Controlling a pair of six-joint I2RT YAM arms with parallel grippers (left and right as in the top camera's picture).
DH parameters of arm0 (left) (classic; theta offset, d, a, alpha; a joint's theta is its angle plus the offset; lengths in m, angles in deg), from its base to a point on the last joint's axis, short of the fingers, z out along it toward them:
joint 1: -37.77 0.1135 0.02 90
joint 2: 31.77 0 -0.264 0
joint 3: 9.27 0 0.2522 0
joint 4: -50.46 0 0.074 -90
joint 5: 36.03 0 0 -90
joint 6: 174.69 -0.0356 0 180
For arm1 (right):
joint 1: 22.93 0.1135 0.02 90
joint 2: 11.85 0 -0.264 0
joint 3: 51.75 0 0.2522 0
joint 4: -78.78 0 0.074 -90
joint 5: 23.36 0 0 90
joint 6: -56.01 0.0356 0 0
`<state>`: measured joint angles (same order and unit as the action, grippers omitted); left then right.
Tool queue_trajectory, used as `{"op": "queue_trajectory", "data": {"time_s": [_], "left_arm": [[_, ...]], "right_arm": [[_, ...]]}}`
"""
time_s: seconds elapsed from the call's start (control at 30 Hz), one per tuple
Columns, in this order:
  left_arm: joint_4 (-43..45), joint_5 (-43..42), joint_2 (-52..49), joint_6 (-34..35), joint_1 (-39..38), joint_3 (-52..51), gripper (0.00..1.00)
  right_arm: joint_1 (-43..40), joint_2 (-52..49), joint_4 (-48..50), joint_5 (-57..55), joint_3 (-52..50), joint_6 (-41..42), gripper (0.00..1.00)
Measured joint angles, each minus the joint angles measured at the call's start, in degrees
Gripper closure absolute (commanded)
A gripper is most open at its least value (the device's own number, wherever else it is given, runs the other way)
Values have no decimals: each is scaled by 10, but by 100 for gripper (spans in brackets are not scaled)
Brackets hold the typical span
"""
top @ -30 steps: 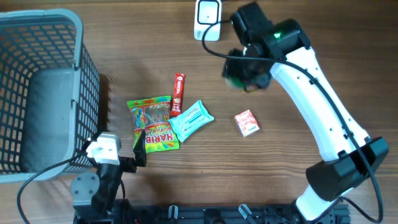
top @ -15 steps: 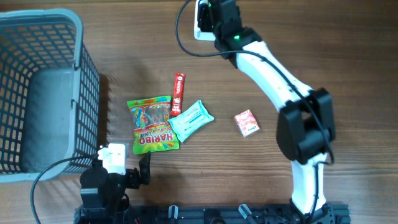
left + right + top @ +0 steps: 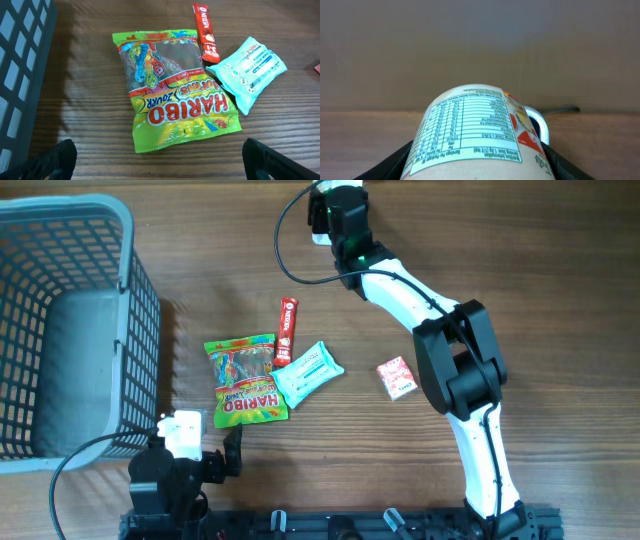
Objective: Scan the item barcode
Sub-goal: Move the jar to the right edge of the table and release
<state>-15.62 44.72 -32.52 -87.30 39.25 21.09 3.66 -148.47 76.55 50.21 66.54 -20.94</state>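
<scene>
Right end effector: shifted farther up bench, pinching tub.
Tub: glossy cylinder, perhaps plastic.
Left end effector: spread.

White arm links, blk joints, blk cable

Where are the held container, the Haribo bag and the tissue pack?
held container [image 3: 467,131], right wrist view, on its nutrition label.
Haribo bag [image 3: 175,107], left wrist view, on the bag's middle.
tissue pack [image 3: 250,70], left wrist view, on its printed front.
</scene>
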Motion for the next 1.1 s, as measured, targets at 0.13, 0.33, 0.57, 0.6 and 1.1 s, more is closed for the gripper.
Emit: {"op": "queue_trajectory", "data": {"time_s": [0.13, 0.33, 0.57, 0.6, 1.1], "left_arm": [[0, 0, 0, 0, 0, 0, 0], [0, 0, 0, 0, 0, 0, 0], [0, 0, 0, 0, 0, 0, 0], [0, 0, 0, 0, 0, 0, 0], [0, 0, 0, 0, 0, 0, 0]], "right_arm": [[-26, 94, -248, -54, 2, 16, 40], [-204, 241, -575, -140, 18, 187, 39], [-397, 194, -698, -36, 9, 464, 37], [-407, 189, -699, -28, 9, 485, 37], [-437, 93, -709, 33, 8, 713, 35]]}}
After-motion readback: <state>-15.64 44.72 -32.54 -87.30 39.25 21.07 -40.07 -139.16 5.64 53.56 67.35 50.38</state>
